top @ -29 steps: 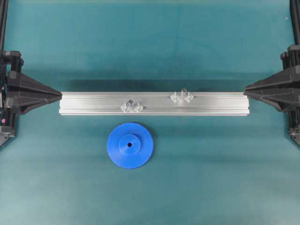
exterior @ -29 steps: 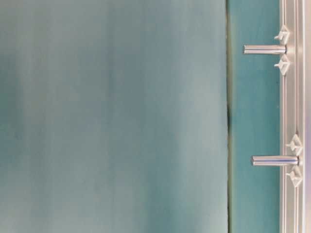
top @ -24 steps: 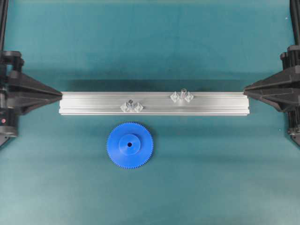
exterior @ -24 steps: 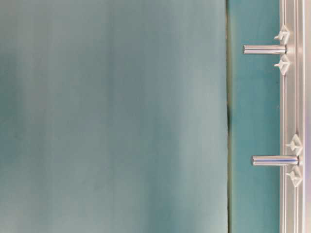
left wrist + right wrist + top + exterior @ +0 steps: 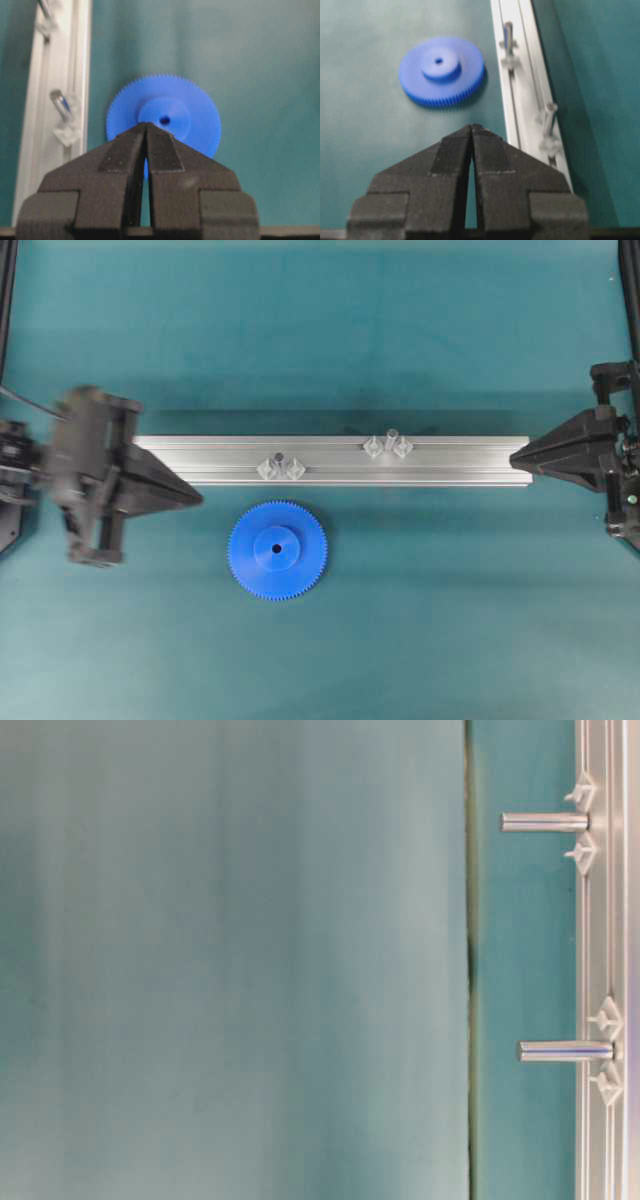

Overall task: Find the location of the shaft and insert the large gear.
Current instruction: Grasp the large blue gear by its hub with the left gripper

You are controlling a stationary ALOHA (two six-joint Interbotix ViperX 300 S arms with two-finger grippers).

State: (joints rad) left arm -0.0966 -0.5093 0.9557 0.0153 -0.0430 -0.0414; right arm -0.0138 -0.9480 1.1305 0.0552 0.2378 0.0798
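Both grippers — left gripper (image 5: 195,498), right gripper (image 5: 514,456) — closed, empty; large gear (image 5: 277,550) unmarked.

One large gear (image 5: 277,550), bright blue, lies on the green table (image 5: 450,620). One aluminium rail (image 5: 340,460) carries two upright pins, the shaft (image 5: 281,457) and a second shaft (image 5: 391,435); four translucent diamond mounts flank them, two apiece. Two black grippers, left gripper (image 5: 195,498) and right gripper (image 5: 514,457).
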